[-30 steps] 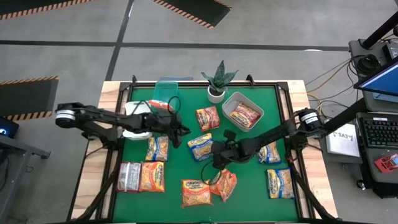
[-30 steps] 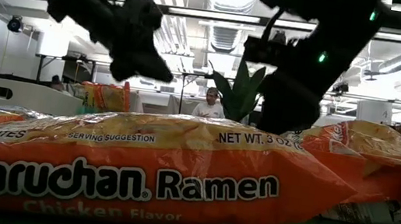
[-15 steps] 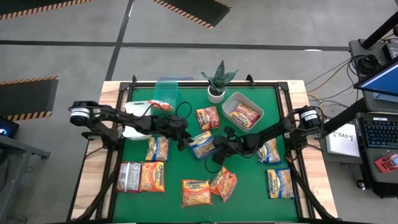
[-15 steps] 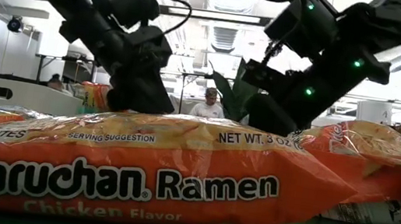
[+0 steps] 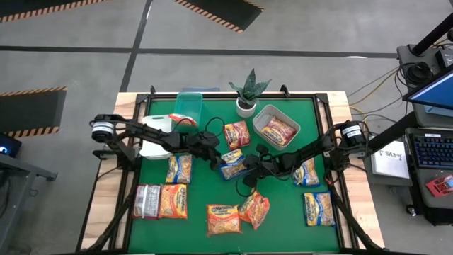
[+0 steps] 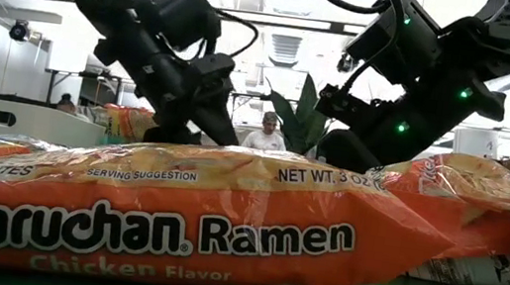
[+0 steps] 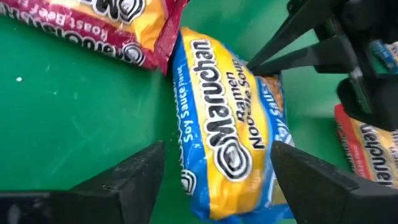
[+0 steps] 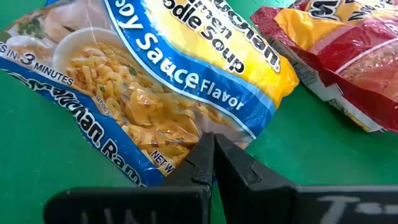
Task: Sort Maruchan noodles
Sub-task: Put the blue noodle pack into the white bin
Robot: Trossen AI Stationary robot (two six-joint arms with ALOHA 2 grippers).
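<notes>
Green matting covers the table (image 5: 283, 212), and near its middle lies a yellow-and-blue soy sauce packet (image 5: 231, 163) with both grippers at it. The left gripper (image 5: 216, 159) stands over the packet's left end, its fingers (image 7: 140, 174) spread wide to either side of the wrapper without touching it. The right gripper (image 5: 248, 168) has its tips pressed together with nothing between them, resting at the packet's right edge (image 8: 168, 112). Just beyond this packet toward the far edge lies a red packet (image 5: 236, 134), and another red one sits inside the grey bin (image 5: 263, 115) near the far right corner, beside a potted plant (image 5: 248, 93). Two more yellow-and-blue packets (image 5: 318, 208) lie along the right edge, one (image 5: 179, 168) left of centre. A silvery packet (image 5: 147, 201) and an orange one (image 5: 173, 201) lie side by side near the front left corner, with two further orange packets (image 5: 223, 219) at the front edge. A white bin (image 5: 153, 131) and a clear-teal bin (image 5: 188, 105) stand at the far left.
</notes>
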